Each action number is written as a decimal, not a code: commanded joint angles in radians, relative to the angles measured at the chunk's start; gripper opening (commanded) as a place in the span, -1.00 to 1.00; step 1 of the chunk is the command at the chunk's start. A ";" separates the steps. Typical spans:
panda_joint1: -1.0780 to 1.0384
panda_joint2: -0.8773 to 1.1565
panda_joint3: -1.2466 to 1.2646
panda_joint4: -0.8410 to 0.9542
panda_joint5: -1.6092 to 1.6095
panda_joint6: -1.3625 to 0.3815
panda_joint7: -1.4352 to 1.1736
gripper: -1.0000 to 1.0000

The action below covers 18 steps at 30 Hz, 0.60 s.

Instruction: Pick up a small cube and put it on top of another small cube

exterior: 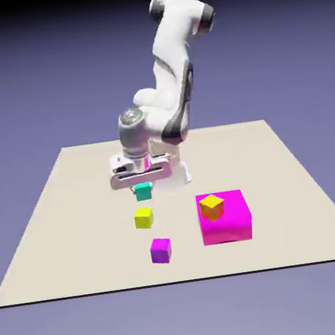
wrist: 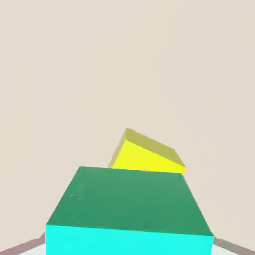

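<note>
the small cube (wrist: 129, 199) looks plain teal, sharp-edged.

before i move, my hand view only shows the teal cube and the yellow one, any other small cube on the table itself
Observer: Yes, a purple cube, nearer the exterior camera than the yellow cube.
Operator: anything bigger out there
Observer: A big magenta block, toward the exterior view's right from the yellow cube.
Operator: is its top bare
Observer: No, an orange cube sits on it.
</note>
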 commanded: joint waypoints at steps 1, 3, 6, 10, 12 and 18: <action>0.028 0.015 -0.036 -0.001 -0.028 0.013 0.020 -1.00; 0.084 0.044 -0.109 -0.003 -0.081 0.036 0.056 -1.00; 0.168 0.088 -0.217 -0.006 -0.160 0.072 0.111 -1.00; 0.279 0.147 -0.362 -0.010 -0.265 0.119 0.184 -1.00; 0.335 0.176 -0.435 -0.012 -0.317 0.143 0.221 -1.00; 0.503 0.264 -0.652 -0.019 -0.475 0.214 0.330 -1.00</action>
